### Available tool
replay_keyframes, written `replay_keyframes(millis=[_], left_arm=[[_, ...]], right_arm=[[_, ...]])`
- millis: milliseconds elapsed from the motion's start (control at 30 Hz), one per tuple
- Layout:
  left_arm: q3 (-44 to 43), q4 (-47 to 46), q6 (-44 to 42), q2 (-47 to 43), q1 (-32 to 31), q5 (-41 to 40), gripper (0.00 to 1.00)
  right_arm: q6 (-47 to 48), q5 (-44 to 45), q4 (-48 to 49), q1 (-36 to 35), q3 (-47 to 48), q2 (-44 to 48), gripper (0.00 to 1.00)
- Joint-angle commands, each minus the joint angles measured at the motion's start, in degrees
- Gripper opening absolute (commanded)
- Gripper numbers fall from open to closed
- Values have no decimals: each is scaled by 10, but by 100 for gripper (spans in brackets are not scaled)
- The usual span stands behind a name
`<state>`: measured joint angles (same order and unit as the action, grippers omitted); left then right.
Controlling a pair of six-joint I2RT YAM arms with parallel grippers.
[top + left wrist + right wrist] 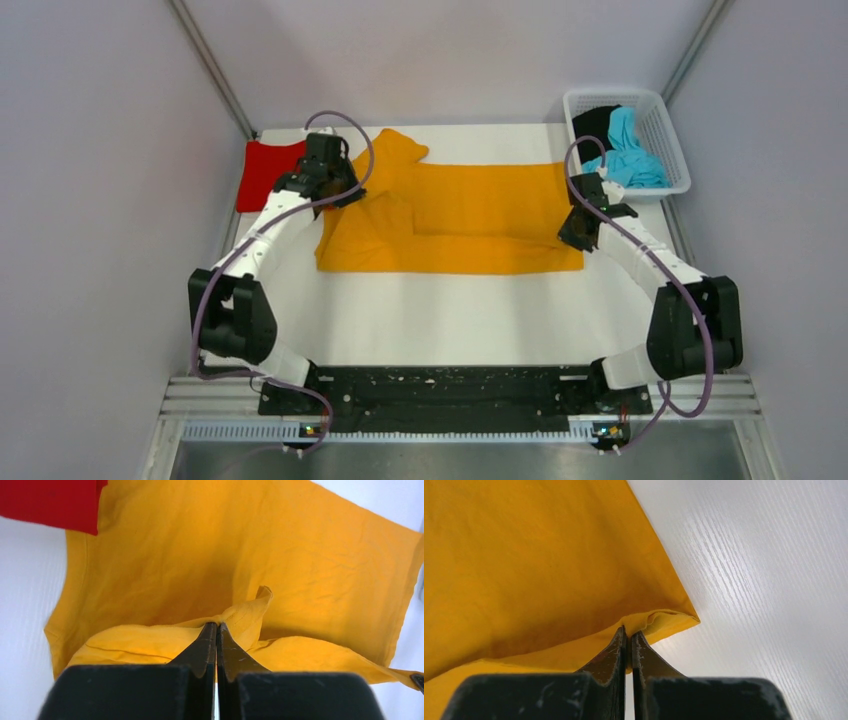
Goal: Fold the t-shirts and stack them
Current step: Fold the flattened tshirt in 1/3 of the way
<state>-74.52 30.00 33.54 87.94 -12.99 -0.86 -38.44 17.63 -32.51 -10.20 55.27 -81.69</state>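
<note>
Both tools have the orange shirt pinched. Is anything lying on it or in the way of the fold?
A corner of the red shirt lies on it. The orange shirt is bare on top between the left tool and right tool. The red shirt lies at its left end, and the basket stands apart, far right.

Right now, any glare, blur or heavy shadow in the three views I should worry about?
Top external: even, soft light, sharp throughout, only faint shadows on the table. Left wrist: table blown out to white, dark shadow on the orange t-shirt ahead of the fingers, whose bases are blurred. Right wrist: bright sheen streaking the table grain, finger bases soft, cloth edge crisp.
</note>
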Motion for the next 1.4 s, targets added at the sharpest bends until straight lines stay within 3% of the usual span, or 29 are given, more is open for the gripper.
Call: replay_keyframes(millis=[0, 267, 333, 400, 433, 567, 600, 633, 733, 833, 967, 1100, 1367], left_arm=[[-48, -20, -26, 23, 7, 6, 0], [-105, -3, -35, 98, 19, 0, 0], [-121, -3, -36, 123, 20, -4, 0], [-143, 2, -37, 153, 22, -10, 3], [-159, 9, -38, 168, 23, -16, 15], [-250, 66, -44, 224, 26, -30, 85], [-273, 76, -44, 229, 27, -34, 95], [-282, 83, -44, 232, 27, -33, 98], [-270, 82, -42, 217, 27, -1, 99], [-212, 60, -32, 186, 26, 57, 99], [-109, 7, -17, 139, 26, 98, 99], [-37, -47, -19, 133, 26, 136, 99], [48, -83, -3, 152, 28, 114, 99]], right_arm=[[8, 20, 17, 8, 31, -6, 0], [14, 31, 38, 15, 55, -48, 0], [14, 36, 43, 18, 65, -64, 5], [10, 49, 43, 20, 77, -80, 18], [9, 53, 42, 20, 84, -87, 24], [4, 61, 37, 22, 105, -91, 58], [3, 60, 35, 21, 106, -87, 63], [3, 58, 34, 21, 105, -80, 66], [6, 43, 33, 21, 92, -50, 78], [18, -11, 47, 16, 65, -25, 98], [44, -73, 102, -22, 23, -17, 99], [77, -111, 140, -71, 29, -70, 99], [88, -117, 169, -99, 24, -144, 99]])
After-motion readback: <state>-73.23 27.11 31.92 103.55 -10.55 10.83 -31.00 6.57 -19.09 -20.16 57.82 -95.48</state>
